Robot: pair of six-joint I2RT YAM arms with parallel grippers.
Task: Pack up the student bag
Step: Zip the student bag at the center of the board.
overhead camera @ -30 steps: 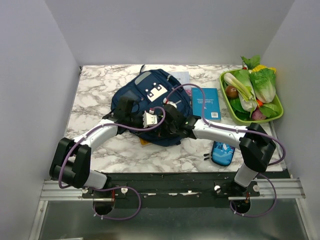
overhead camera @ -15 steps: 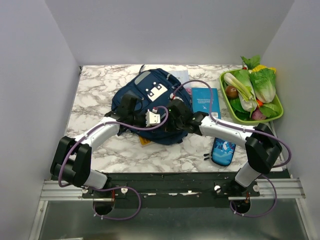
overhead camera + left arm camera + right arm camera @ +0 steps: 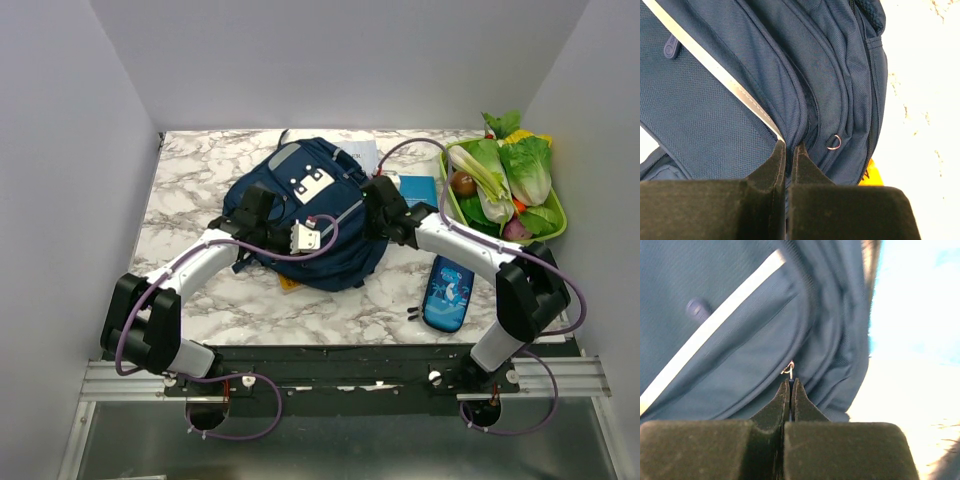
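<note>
You're unzipping the student bag [image 3: 300, 215] — left gripper [image 3: 788, 146] pinched tight on its seam, right gripper [image 3: 790, 381] clamped on the zipper pull [image 3: 788, 369] — next, pull it along steadily.

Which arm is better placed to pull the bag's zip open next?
Probably right: the right pincer is closed on a zip ring on the bag. The left pincer pinches a seam, another ring off to its side.

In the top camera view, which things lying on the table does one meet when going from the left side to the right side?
student bag → teal book → green tray of vegetables
</note>
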